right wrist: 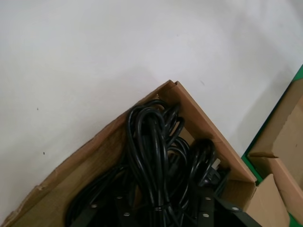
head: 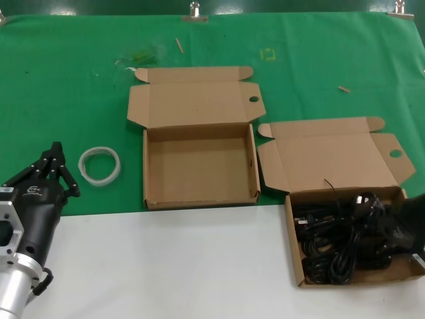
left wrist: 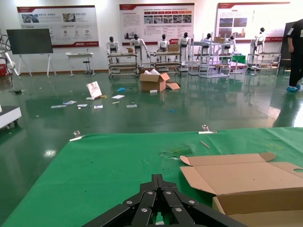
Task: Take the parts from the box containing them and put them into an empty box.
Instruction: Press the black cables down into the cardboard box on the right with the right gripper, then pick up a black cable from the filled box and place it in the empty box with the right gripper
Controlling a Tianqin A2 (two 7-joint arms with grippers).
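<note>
The parts, black cords [head: 335, 242] looped in loose bundles, fill the box containing them [head: 290, 232] at the front right, its lid slanted back. My right gripper [head: 392, 232] is down inside this box at its right end. In the right wrist view it [right wrist: 163, 189] stands open, its jaws on either side of a cord bundle [right wrist: 151, 142] by a box corner [right wrist: 203, 118]. The empty box [head: 199, 169] lies in the middle with its straight lid back. My left gripper [head: 55, 151] is parked at the front left, shut and holding nothing [left wrist: 157, 178].
A whitish plastic ring [head: 99, 165] lies on the green mat between my left gripper and the empty box. Small scraps [head: 178, 44] and metal clips [head: 194, 11] sit near the far edge. The near table surface [head: 166, 266] is white. The empty box's lid [left wrist: 246, 177] shows in the left wrist view.
</note>
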